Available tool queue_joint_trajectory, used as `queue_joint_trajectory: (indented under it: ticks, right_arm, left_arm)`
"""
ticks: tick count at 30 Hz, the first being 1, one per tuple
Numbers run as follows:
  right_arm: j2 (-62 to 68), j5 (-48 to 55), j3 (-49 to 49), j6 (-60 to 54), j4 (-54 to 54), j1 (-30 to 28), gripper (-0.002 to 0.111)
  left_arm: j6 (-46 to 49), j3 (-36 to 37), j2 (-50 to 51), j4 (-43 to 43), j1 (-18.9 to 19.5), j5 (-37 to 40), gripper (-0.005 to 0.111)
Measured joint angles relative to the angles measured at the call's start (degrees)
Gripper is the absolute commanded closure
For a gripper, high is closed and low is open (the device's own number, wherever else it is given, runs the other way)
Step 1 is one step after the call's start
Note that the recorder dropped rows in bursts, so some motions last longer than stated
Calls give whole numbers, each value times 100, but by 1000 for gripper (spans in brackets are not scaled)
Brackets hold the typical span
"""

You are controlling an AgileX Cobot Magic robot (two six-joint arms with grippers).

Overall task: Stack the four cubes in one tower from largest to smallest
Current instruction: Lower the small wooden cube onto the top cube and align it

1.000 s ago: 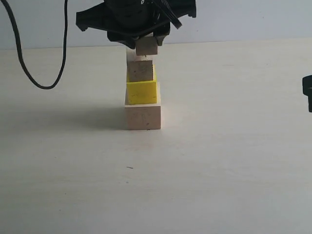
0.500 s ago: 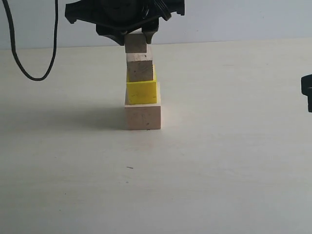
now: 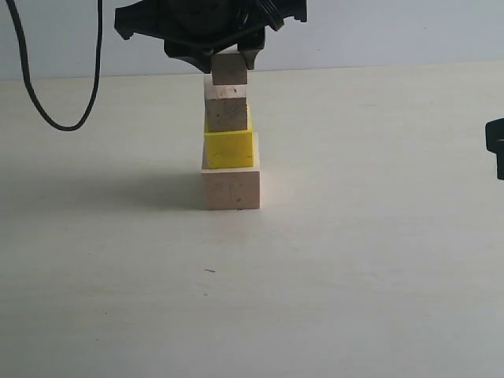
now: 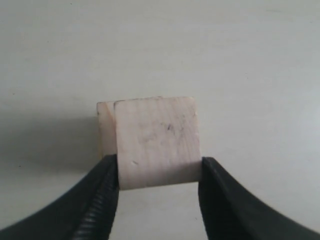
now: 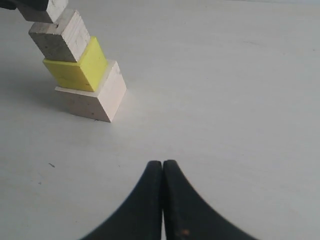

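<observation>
Three cubes stand as a column on the table: a large pale wood cube (image 3: 230,189) at the bottom, the yellow cube (image 3: 229,148) on it, and the medium wood cube (image 3: 227,109) on top. My left gripper (image 3: 228,57) comes down from above, shut on the small wood cube (image 3: 229,69), whose underside is level with the medium cube's top face. In the left wrist view both fingers press the small cube's (image 4: 157,142) sides. My right gripper (image 5: 162,165) is shut and empty, high over the table, well away from the tower (image 5: 80,67).
A black cable (image 3: 31,87) hangs at the back left. A dark part of the right arm (image 3: 496,146) shows at the right edge. Bare pale table (image 3: 354,260) lies all round the column.
My left gripper, holding the small cube, swung left and then a little back right. The cube was tilted and off to the right; now it is level and centred over the medium cube.
</observation>
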Motion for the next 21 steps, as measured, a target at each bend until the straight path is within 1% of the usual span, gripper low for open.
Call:
queue_joint_trajectory:
  ticks: [21]
  right_arm:
    - [0,0,0,0,0,0,108]
  left_arm:
    - [13,0,141,146,0,186,107]
